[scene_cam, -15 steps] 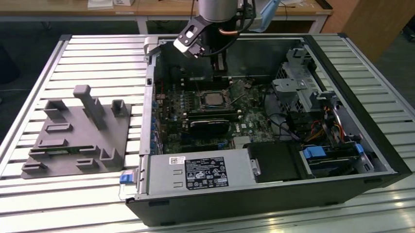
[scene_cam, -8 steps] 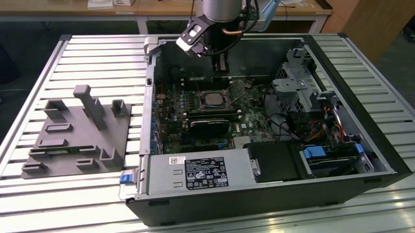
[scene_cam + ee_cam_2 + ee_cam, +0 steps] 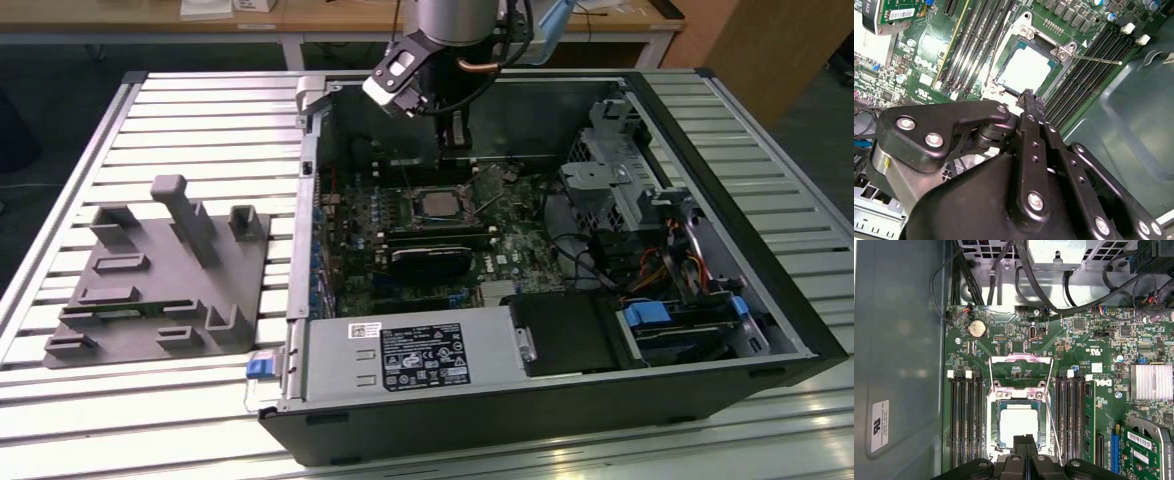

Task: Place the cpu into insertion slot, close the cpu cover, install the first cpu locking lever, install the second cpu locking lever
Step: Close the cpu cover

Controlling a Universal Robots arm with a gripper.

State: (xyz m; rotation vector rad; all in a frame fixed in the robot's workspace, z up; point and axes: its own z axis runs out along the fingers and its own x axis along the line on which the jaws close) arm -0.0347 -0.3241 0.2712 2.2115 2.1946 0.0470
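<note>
The black two-fingered gripper hangs from the arm inside the open black desktop computer case, which lies on its side on a silvery slatted metal table. In the exterior view it sits near the far wall of the case, above the green motherboard. A grey moulded parts fixture lies on the table at the exterior view's left, close beside the case.

In both wrist views the gripper has its fingers pressed together with only a thin seam between them, and they hold nothing.

The cpu, a small flat square chip with a pale silvery top, lies flat inside the insertion slot, a square socket with a dark frame and metal rim. The fingertips hover some way above the chip. They do not touch it.

The cpu cover, a thin silvery square frame plate with a large window, stands swung open on the side of the socket away from the gripper, with green board visible through its window. A thin metal lever rod angles away from a socket corner across the long black memory slots beside the socket.
</note>
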